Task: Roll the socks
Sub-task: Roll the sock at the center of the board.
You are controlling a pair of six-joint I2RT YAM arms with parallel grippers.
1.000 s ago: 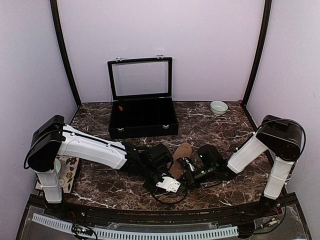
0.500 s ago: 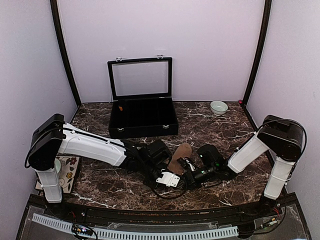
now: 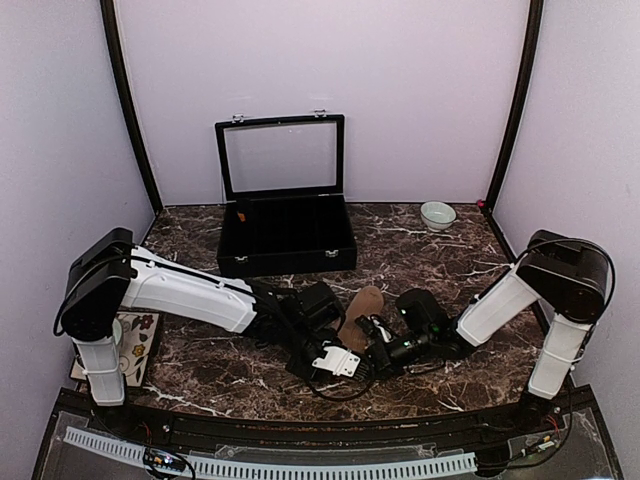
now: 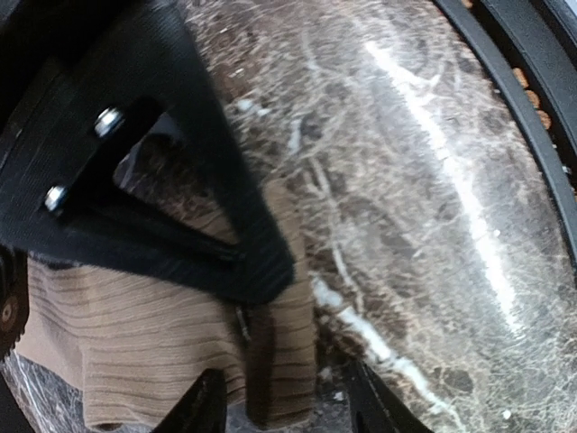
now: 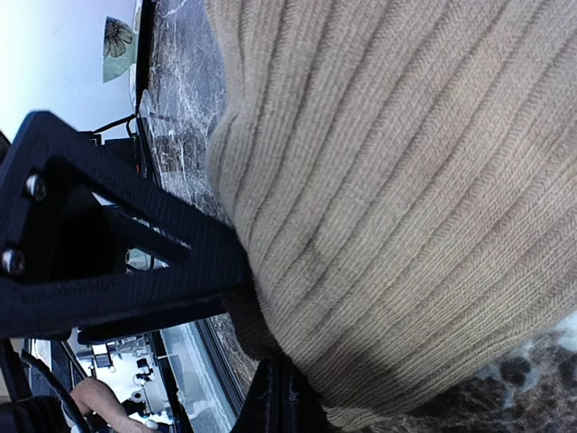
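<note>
Marble tabletop (image 3: 450, 250) holds black case (image 3: 287, 262) and bowl (image 3: 437, 214) behind tan sock (image 3: 362, 305).

I see lilac walls (image 3: 420, 100) all round, dark marble tabletop (image 4: 406, 180) under left gripper (image 4: 284, 410), open black case (image 3: 285, 235) beyond it, bowl (image 3: 437, 214) farther right.

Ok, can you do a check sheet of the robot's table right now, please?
Surface: dark marble table, white veins.
Job's things: tan sock lying between the arms; second sock not seen.
Clutter: open black case, small bowl, flowery card.
Grippers: left gripper open over the sock's end; right gripper shut on the sock's edge.
Cables: black cable looped by the left gripper.
Surroundings: lilac walls, black corner poles.
</note>
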